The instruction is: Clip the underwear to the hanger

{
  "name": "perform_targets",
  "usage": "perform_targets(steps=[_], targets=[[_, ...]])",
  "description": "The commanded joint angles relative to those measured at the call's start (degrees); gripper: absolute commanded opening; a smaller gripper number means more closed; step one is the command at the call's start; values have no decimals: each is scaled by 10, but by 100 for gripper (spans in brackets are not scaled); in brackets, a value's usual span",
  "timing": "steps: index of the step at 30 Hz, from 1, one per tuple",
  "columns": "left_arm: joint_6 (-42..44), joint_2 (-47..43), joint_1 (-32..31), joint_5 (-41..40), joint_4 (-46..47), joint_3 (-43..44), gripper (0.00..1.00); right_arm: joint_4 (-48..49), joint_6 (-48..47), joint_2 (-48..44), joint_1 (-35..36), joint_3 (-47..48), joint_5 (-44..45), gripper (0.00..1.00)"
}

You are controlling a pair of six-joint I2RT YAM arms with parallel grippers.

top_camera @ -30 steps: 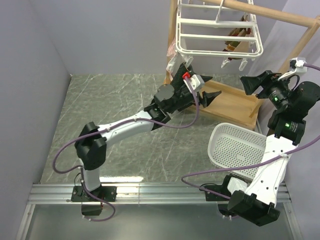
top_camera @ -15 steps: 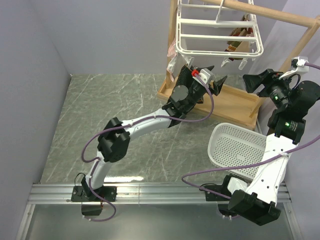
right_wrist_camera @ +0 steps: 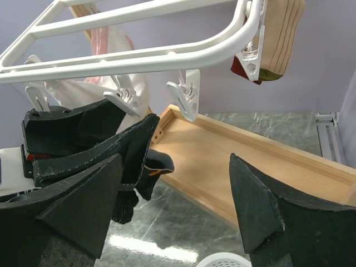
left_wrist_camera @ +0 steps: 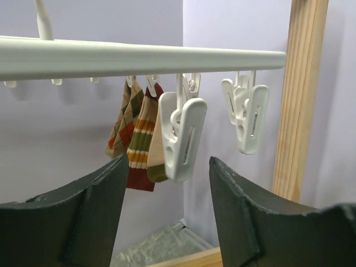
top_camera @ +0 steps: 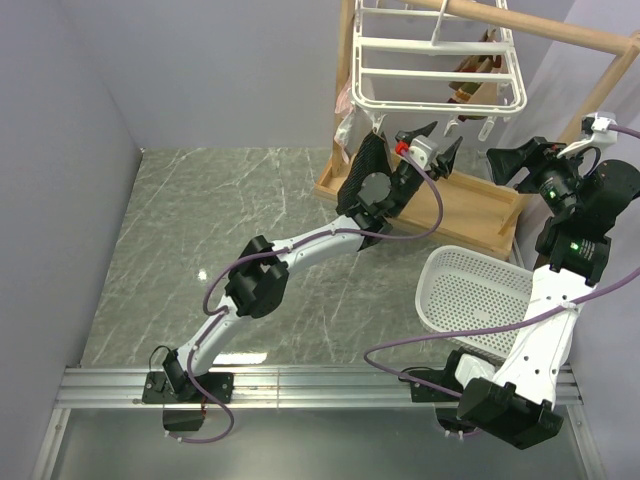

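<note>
The white hanger [top_camera: 440, 75] hangs from the wooden frame, with clips under its front bar. My left gripper [top_camera: 440, 142] is open just under that bar. In the left wrist view a white clip [left_wrist_camera: 181, 133] hangs between and just above my left gripper's [left_wrist_camera: 167, 167] tips, and a second clip [left_wrist_camera: 247, 114] is to its right. The black underwear [top_camera: 362, 160] hangs by the rack's front left corner. In the right wrist view its orange-trimmed edge [right_wrist_camera: 151, 161] droops below the left fingers [right_wrist_camera: 72, 130]. I cannot tell what holds it. My right gripper [top_camera: 503, 160] is open and empty, facing the rack [right_wrist_camera: 139, 53].
The wooden frame's tray base [top_camera: 480, 215] lies under the rack, and its post [left_wrist_camera: 300, 94] is right of the clips. A white perforated basket [top_camera: 475, 295] sits near the right arm. Striped socks [left_wrist_camera: 139, 139] and a whitish pouch [top_camera: 345, 120] hang from the rack.
My left arm has stretched away at the same height, bringing its open gripper to the clips under the rack's front bar. The right arm has hardly moved.
</note>
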Motion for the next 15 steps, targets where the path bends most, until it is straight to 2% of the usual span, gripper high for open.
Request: perform_targets(steps=[1,5,15], targets=[[6,9,-5,-8,50,40,64,11,-13,-13,3,21,-4,84],[4,13,-4,-1,49,51,49,15,-6,-11,3,16,-22,83],[0,-24,-1,26,53,16,22,62,21,-6,12,-8,-83,77]])
